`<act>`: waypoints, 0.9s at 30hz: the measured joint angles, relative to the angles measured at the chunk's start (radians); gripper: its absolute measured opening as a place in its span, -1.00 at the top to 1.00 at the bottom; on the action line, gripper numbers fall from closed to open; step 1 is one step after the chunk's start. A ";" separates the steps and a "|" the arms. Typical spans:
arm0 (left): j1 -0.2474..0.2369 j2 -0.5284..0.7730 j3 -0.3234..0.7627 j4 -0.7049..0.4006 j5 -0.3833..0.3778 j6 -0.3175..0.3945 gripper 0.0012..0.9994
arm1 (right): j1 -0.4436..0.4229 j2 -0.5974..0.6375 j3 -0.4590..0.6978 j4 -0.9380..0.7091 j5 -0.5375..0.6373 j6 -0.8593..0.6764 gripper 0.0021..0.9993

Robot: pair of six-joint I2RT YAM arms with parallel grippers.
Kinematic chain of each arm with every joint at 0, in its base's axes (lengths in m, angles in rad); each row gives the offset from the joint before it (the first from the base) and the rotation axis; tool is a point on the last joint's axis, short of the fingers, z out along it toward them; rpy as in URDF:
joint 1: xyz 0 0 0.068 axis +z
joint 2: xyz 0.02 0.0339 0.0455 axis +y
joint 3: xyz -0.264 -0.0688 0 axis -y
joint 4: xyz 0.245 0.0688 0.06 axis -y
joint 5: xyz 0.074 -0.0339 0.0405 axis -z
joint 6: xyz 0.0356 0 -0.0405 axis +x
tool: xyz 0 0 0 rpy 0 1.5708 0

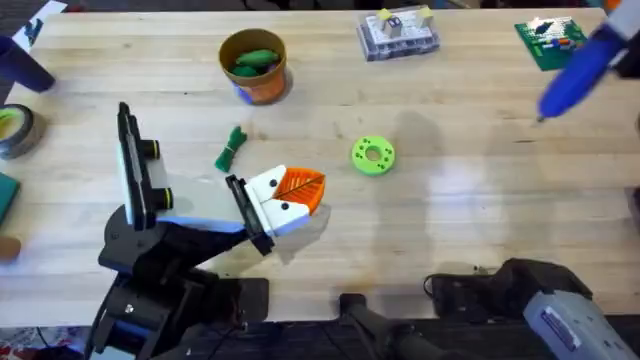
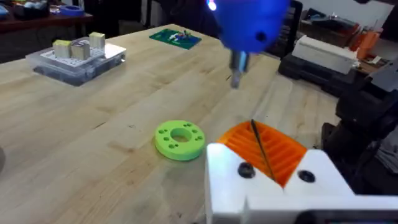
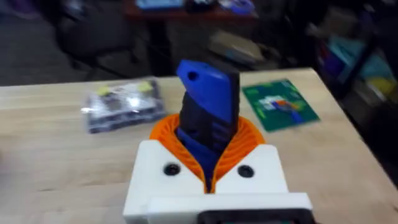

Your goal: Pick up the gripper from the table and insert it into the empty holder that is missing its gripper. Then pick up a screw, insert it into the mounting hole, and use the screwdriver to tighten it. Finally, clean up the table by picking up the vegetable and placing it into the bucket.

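Observation:
My left gripper (image 1: pixel 318 184) (image 2: pixel 254 127) points right, well above the table, its two orange ribbed fingers pressed together, so it is shut. The holder (image 1: pixel 270 205) (image 2: pixel 323 180) is its white mount, backed by a black plate, and the orange gripper (image 1: pixel 300 188) (image 2: pixel 280 149) sits in it. Two dark screw heads show in the mount. The right gripper (image 3: pixel 208 140) is shut on the blue screwdriver (image 3: pixel 208 106) (image 1: pixel 580 70) (image 2: pixel 249 22), which hangs over the far right with its bit pointing down. The dark-green vegetable (image 1: pixel 232 148) lies left of the holder. The bucket (image 1: pixel 265 90) stands behind it.
A bright-green vegetable (image 1: pixel 255 60) lies in the bucket. A lime-green disc (image 1: pixel 373 155) (image 2: pixel 179 138) sits right of the left gripper. At the back stand a clear box (image 1: pixel 398 35) (image 2: pixel 74 55) and a green circuit board (image 1: pixel 550 40). A tape roll (image 1: pixel 15 130) is at the left edge.

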State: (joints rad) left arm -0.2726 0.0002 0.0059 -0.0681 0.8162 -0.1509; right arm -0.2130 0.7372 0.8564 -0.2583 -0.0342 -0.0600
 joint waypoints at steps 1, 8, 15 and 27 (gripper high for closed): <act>0.000 0.000 0.000 0.000 0.000 0.000 0.98 | 0.034 -0.028 -0.031 0.031 -0.016 0.009 0.95; 0.000 0.000 0.000 0.000 0.000 0.000 0.98 | 0.320 -0.083 -0.205 0.261 -0.098 0.117 0.95; 0.000 0.000 0.000 0.000 0.000 0.000 0.98 | 0.651 0.002 -0.230 0.536 -0.121 0.168 0.95; 0.000 0.000 0.000 0.000 0.000 0.000 0.98 | 1.038 0.222 -0.234 0.987 -0.132 0.187 0.95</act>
State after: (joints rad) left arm -0.2726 0.0002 0.0059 -0.0681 0.8163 -0.1509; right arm 0.8253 0.9594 0.6228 0.7290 -0.1666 0.1268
